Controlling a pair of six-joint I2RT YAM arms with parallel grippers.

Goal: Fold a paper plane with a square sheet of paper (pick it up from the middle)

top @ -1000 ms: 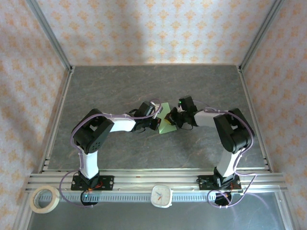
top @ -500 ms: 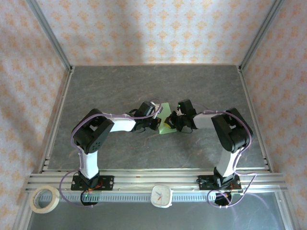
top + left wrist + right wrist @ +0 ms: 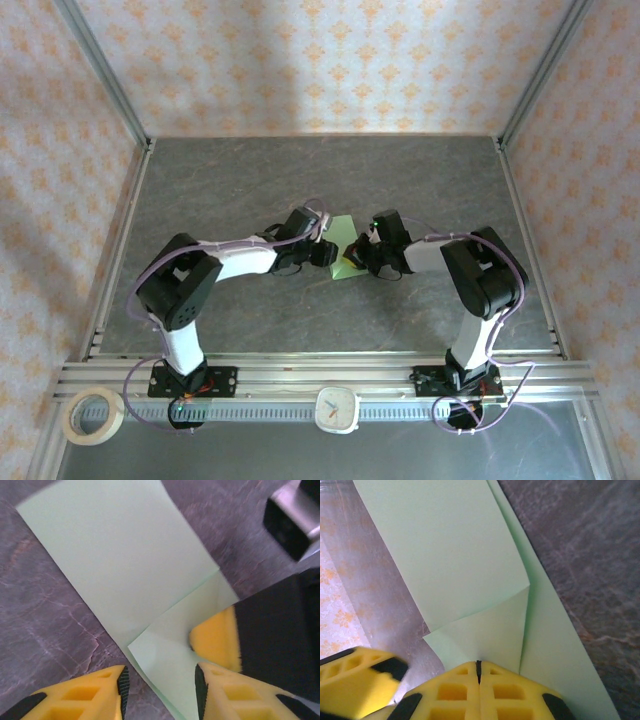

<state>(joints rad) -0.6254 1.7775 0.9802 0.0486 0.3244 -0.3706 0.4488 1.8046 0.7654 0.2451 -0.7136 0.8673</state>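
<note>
The square sheet of paper (image 3: 347,265) lies partly folded on the grey table, pale green, with a triangular corner flap (image 3: 165,650) turned over onto it. My left gripper (image 3: 328,252) sits at its left edge, open, its fingertips (image 3: 121,682) straddling the flap's corner without touching it. My right gripper (image 3: 364,256) is shut, its joined tips (image 3: 478,669) pressing down on the flap (image 3: 485,630); its yellow pad (image 3: 215,637) rests on the paper in the left wrist view. A slim pointed paper plane is out of view.
The table (image 3: 300,180) is walled by patterned panels and metal posts. Open grey surface lies behind and to both sides of the paper. On the near rail sit a roll of tape (image 3: 93,416) and a small white clock (image 3: 338,408).
My left arm's elbow has swung left and lower while its gripper stays at the paper's edge. My right gripper has slid slightly nearer over the paper.
</note>
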